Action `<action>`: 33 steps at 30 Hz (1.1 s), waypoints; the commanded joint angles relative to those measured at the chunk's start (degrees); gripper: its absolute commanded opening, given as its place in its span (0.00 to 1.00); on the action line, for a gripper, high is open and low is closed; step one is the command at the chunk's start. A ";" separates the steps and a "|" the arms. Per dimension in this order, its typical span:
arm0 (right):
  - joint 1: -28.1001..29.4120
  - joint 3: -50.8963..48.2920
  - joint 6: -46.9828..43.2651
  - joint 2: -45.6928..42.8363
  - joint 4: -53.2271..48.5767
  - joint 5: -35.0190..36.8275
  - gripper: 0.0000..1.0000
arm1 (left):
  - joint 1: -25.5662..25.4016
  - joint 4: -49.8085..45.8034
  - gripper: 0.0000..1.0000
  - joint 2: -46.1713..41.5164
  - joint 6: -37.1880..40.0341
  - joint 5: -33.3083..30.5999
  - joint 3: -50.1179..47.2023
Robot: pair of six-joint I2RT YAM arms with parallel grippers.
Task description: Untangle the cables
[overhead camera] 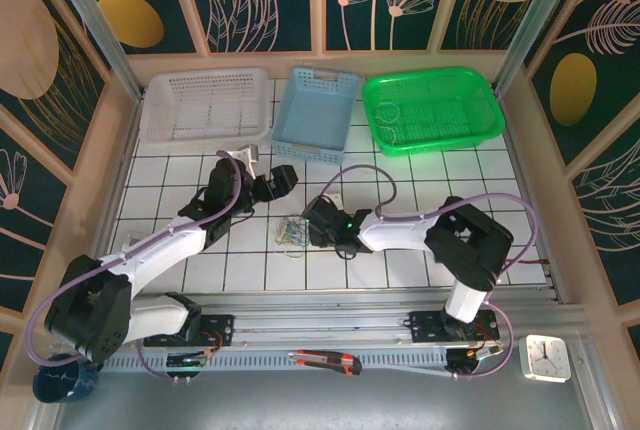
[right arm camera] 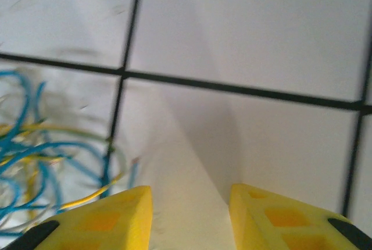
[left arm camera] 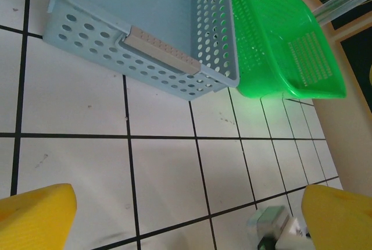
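1. The cables (overhead camera: 291, 233) lie in a small loose tangle on the white tiled desk (overhead camera: 180, 175), between the 2 arms and well apart from the baskets at the far edge. Up close, blue and yellow loops cross over each other.
2. The right gripper (right arm camera: 189, 200) sits low just beside the tangle. Its fingers are partly apart with bare tile between them, so it holds nothing. The loops lie off to one side of the gap, not inside it.
3. The left gripper (left arm camera: 189, 215) hovers above the desk with its fingers wide apart and empty, facing the blue basket (left arm camera: 145, 46) and the green basket (left arm camera: 279, 46).
4. The wires look thin, light and floppy, so they will likely drag along together when 1 is pulled. An outer loop or a free end seems the best place to pinch, with the other gripper pinning the rest.
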 commanded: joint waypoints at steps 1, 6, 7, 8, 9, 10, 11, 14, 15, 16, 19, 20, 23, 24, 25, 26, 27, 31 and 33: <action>-3.56 -1.33 -2.71 -3.07 -4.25 4.06 0.40 | 0.40 0.93 0.99 0.67 0.94 1.16 2.23; -7.52 -1.07 -4.58 -7.58 -4.36 2.71 0.40 | 0.38 0.36 0.99 1.17 2.50 1.62 2.86; -7.87 -0.99 -4.72 -8.28 -4.01 1.86 0.40 | 0.38 -0.15 0.99 1.37 2.81 1.67 2.99; -8.15 -0.94 -4.75 -9.03 -3.62 1.06 0.39 | 0.38 -0.93 0.99 1.59 3.42 1.83 3.16; -8.12 -0.68 -4.82 -9.45 -3.30 0.11 0.39 | 0.38 -1.70 0.99 1.91 3.91 2.04 3.17; -8.08 -0.50 -4.69 -9.74 -3.06 -0.85 0.39 | 0.38 -2.27 0.99 2.13 4.12 2.19 3.02; -8.05 -0.37 -4.43 -9.93 -2.56 -2.18 0.39 | 0.38 -2.67 0.99 2.23 4.23 2.46 2.57; -7.25 -0.45 -3.48 -10.14 -1.14 -4.77 0.38 | 0.38 -4.07 0.99 2.32 4.02 2.82 1.00; -6.72 -0.46 -3.09 -10.12 -0.94 -5.11 0.38 | 0.38 -4.64 0.99 2.37 4.00 3.02 0.36; -6.27 -0.49 -2.78 -10.02 -0.75 -5.24 0.38 | 0.39 -4.77 0.99 2.36 3.97 3.57 -0.24; -4.82 -0.71 -1.93 -9.76 0.12 -5.90 0.38 | 0.30 -1.82 0.99 1.78 2.23 7.35 -3.70; -4.45 -0.80 -1.68 -9.54 0.56 -6.48 0.38 | 0.30 -0.81 0.99 1.43 1.40 8.14 -4.93; -3.77 -1.02 -1.39 -8.91 1.63 -7.32 0.37 | 0.25 1.00 0.99 -0.19 -0.40 7.95 -7.75; -3.77 -1.17 -1.52 -8.74 2.29 -7.85 0.37 | 0.30 1.68 0.99 -0.80 -0.95 7.72 -8.50; -3.91 -1.24 -1.65 -8.64 2.62 -8.21 0.37 | 0.30 1.93 0.99 -1.17 -1.32 7.45 -8.90; -3.90 -1.08 -1.89 -8.53 2.86 -8.58 0.37 | 0.30 2.13 0.99 -1.48 -1.71 6.98 -9.28; -3.91 -0.97 -2.31 -8.24 3.17 -9.04 0.37 | 0.30 2.47 0.99 -1.80 -2.11 6.49 -9.54; -4.33 -0.55 -5.09 -7.38 4.68 -10.99 0.37 | 0.30 3.57 0.99 -1.98 -3.27 5.79 -9.93; -4.84 -0.86 -7.24 -6.99 5.64 -12.29 0.37 | 0.30 3.94 0.99 -1.77 -3.73 5.81 -9.93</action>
